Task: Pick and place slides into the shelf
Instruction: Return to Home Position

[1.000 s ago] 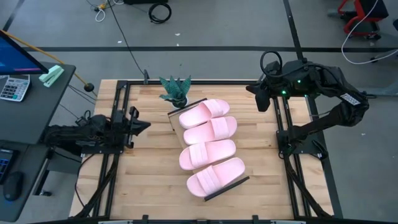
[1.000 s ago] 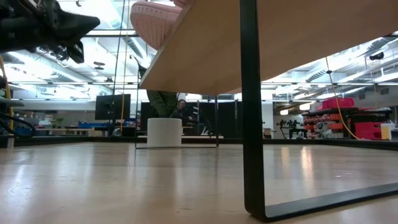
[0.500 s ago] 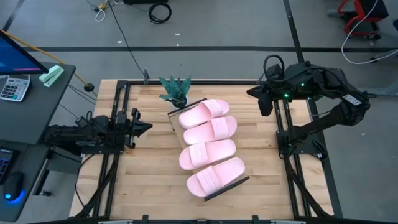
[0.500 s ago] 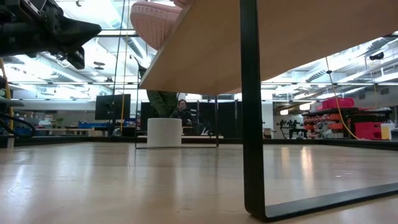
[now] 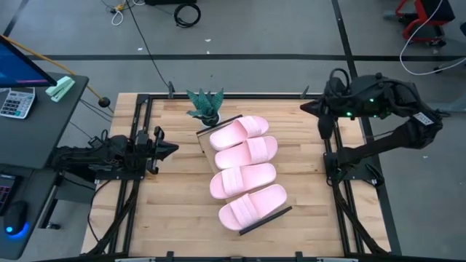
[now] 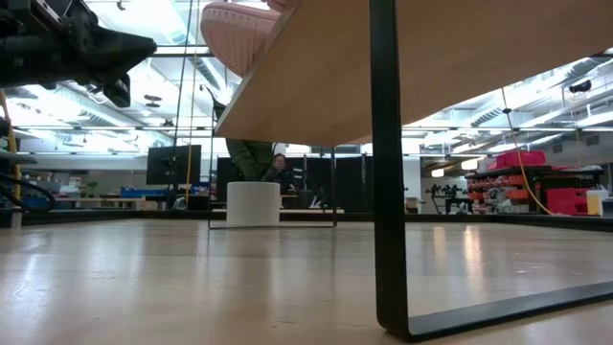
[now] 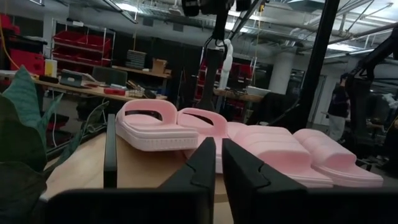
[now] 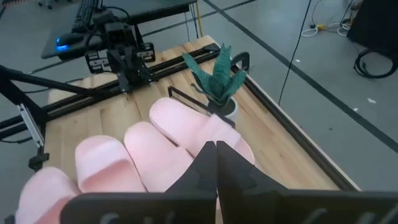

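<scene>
Looking down over the table (image 5: pixel 175 211), I count four slides (image 5: pixel 244 153) on the shelf (image 5: pixel 204 143). They lie crosswise on the board in one row, side by side, each touching its neighbour. The row fills the shelf from the rail at one short end (image 5: pixel 218 121) to the rail at the other (image 5: pixel 266 220). A plant (image 5: pixel 204 106) stands on the table just beyond the first of those ends.

My left tool (image 5: pixel 169 148) hangs off one long side of the shelf, well apart from it, with its tip pointing at the slides. Its wrist camera looks across the row and shows the two fingers (image 7: pixel 205 158) drawn close with a thin gap. I read it as clenched on nothing.

My right tool (image 5: pixel 307 108) sits off the opposite long side, level with the plant end of the shelf and clear of everything. Its wrist camera looks down past the fingers (image 8: pixel 208 158), which meet tip to tip and are empty, onto the slides and the plant beyond them.

From table height I see the shelf from underneath (image 6: pixel 431 57), carried on its black rail (image 6: pixel 385 163). The rounded end of one slide (image 6: pixel 239 34) juts past the board's edge. The white pot of the plant stands beyond the shelf's far end, and a person (image 6: pixel 280 168) is in the room behind it.
</scene>
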Available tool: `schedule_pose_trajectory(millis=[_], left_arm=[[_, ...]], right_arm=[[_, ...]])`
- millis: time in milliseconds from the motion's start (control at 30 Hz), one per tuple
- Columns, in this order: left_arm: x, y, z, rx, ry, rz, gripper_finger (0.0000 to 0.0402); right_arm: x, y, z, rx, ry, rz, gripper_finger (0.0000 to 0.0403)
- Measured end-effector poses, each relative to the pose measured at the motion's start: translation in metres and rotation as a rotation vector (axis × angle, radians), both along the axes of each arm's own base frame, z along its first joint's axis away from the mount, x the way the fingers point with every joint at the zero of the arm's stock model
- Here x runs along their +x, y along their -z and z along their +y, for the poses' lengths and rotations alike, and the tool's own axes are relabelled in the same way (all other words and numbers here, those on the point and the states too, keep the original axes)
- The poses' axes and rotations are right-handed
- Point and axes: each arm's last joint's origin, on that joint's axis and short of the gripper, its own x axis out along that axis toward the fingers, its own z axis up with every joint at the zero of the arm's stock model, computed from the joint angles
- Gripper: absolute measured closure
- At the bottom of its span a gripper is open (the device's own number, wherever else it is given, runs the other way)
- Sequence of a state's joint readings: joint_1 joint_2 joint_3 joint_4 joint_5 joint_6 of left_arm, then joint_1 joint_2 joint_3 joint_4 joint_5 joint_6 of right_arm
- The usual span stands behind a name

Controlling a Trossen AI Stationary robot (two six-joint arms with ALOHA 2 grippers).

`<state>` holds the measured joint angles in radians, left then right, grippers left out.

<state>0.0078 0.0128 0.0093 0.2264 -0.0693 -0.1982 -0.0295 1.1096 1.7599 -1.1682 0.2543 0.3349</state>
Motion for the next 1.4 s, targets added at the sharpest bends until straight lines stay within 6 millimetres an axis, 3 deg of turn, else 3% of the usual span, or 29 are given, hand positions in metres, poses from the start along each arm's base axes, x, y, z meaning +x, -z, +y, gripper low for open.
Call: schedule_pose_trajectory(millis=[367,667,933,1200,1400], left_arm=[[0.000,0.000,0.000,0.000,0.000,0.000,0.0351],[0.000,0.000,0.000,0.000,0.000,0.000,0.0363],[0.000,0.000,0.000,0.000,0.000,0.000,0.0365],[0.000,0.000,0.000,0.001,0.000,0.000,0.0356],[0.000,0.000,0.000,0.000,0.000,0.000,0.0364]], right_arm=[[-0.055,0.064,0.002,-0.005,0.004,-0.218,0.0403],[-0.080,0.129,0.002,0.009,0.008,-0.370,0.0403],[-0.081,0.166,0.003,0.011,-0.022,-0.497,0.0403],[-0.068,0.197,0.003,0.006,-0.048,-0.527,0.0403],[-0.055,0.218,0.004,0.024,-0.080,-0.644,0.0403]])
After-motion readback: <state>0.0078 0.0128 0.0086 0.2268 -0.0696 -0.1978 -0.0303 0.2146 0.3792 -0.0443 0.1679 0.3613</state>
